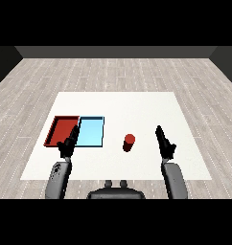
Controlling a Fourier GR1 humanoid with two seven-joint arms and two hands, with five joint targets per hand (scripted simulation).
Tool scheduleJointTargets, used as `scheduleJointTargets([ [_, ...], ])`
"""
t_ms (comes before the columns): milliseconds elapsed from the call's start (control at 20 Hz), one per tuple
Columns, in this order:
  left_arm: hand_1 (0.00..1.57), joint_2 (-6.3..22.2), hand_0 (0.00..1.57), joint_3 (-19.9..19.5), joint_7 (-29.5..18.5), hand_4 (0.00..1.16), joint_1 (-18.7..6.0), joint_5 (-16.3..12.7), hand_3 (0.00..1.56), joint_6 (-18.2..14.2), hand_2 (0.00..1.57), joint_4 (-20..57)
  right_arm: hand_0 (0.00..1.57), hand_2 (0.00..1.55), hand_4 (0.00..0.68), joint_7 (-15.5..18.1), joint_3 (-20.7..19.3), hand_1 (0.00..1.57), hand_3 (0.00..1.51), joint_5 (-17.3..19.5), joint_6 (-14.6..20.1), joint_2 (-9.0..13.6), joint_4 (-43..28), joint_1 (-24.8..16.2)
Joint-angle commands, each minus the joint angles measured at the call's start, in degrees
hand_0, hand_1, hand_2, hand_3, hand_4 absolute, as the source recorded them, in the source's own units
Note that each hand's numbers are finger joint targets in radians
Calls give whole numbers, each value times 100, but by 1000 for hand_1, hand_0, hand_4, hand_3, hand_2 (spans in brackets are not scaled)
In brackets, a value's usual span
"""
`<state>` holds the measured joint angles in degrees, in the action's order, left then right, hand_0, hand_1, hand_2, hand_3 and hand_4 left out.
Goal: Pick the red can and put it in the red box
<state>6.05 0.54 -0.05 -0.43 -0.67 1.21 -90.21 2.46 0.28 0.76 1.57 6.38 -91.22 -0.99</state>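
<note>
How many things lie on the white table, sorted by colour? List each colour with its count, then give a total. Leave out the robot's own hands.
Red: 2, the red can and the red tray
Light blue: 1, the light blue tray
Total: 3

This looks like a bare test room set up for robot trials rather than a home or shop. A plain white table (pixel 137 103) fills the middle of the frame, standing on a pale grey wood-plank floor (pixel 113 72) that runs to dark walls (pixel 113 51) along the top. Two small trays, red (pixel 54 128) and light blue (pixel 91 132), lie at centre left.
</note>
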Motion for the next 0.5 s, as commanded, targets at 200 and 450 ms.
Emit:
scheduleJointTargets([
  [200,0,-137,0,-90,201,0,-48,-74,0,-37,0,-70,0,0,0,160,-563,0,0,-785,-1043,494,-298,-760],
  [450,0,-232,0,-313,-1617,0,-95,-323,0,81,0,-839,0,0,0,1971,-759,0,0,-1156,-1499,364,-398,-759],
])
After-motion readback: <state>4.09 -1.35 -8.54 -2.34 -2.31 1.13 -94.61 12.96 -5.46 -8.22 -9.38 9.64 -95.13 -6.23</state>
